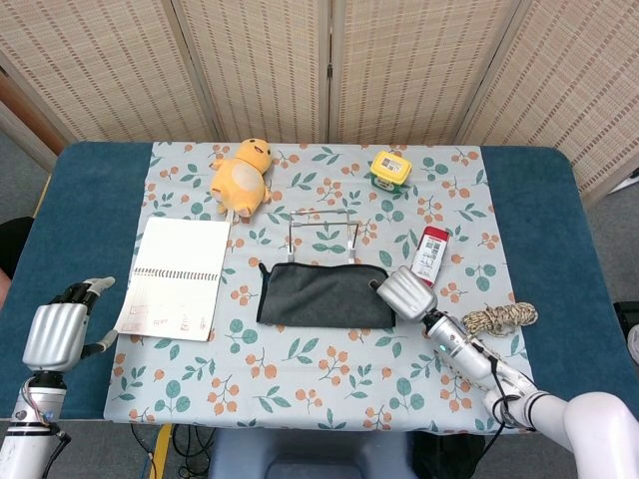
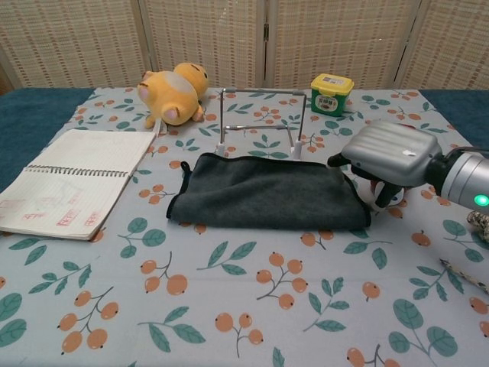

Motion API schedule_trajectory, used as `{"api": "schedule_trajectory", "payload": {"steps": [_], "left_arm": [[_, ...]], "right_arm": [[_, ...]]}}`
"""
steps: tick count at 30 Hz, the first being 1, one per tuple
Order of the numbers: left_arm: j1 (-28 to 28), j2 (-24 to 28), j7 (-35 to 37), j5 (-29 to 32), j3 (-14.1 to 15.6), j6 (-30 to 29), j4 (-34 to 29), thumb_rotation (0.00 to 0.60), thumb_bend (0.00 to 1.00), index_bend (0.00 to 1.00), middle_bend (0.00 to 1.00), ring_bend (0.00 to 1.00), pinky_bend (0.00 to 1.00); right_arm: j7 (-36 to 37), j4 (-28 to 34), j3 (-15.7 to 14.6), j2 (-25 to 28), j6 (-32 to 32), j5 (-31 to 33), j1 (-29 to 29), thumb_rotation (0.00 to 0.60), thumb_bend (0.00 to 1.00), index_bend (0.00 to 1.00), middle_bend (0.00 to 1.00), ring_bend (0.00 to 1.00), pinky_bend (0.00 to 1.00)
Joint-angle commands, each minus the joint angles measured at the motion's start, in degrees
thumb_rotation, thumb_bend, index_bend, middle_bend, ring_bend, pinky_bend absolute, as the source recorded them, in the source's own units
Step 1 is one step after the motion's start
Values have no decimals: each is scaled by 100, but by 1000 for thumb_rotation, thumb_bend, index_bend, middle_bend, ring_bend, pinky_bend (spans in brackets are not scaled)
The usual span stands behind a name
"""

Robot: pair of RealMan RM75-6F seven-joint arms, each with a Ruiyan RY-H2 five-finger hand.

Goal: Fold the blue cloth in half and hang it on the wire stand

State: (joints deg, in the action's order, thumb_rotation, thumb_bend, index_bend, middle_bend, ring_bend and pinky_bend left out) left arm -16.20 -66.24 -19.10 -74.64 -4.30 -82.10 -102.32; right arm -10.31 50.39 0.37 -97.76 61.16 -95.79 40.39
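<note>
The dark blue-grey cloth lies flat on the floral tablecloth as a long folded strip, just in front of the wire stand, which stands upright with nothing on it. My right hand sits over the cloth's right end, back facing up. Its fingers reach down at the cloth's edge, and whether they grip the fabric is hidden. My left hand hovers far left over the bare blue table, holding nothing, and appears only in the head view.
An open spiral notebook lies left of the cloth. A yellow plush toy and a yellow-green tub sit at the back. A red-and-white bottle and a rope coil lie by my right hand.
</note>
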Motion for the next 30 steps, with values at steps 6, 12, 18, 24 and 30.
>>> {"api": "schedule_trajectory", "payload": {"steps": [6, 12, 18, 24, 30], "left_arm": [[51, -4, 21, -30, -26, 12, 30, 600, 180, 207, 256, 250, 441], [97, -3, 40, -64, -31, 17, 51, 600, 180, 207, 254, 250, 441], [135, 14, 47, -95, -38, 26, 42, 600, 180, 207, 251, 249, 441], [161, 30, 52, -100, -47, 54, 38, 600, 180, 207, 246, 247, 441], [199, 64, 87, -89, -72, 54, 38, 600, 180, 206, 243, 246, 441]], "right_arm": [[8, -144, 10, -135, -63, 55, 82, 600, 114, 471, 887, 801, 954], [64, -215, 18, -229, -63, 66, 149, 600, 145, 491, 893, 801, 954], [142, -262, -3, -283, -53, 51, 206, 600, 261, 522, 904, 805, 954], [235, -344, -20, -358, -26, 48, 238, 600, 357, 576, 911, 810, 954], [354, -295, 27, -344, 144, 50, 252, 600, 434, 703, 919, 820, 954]]}}
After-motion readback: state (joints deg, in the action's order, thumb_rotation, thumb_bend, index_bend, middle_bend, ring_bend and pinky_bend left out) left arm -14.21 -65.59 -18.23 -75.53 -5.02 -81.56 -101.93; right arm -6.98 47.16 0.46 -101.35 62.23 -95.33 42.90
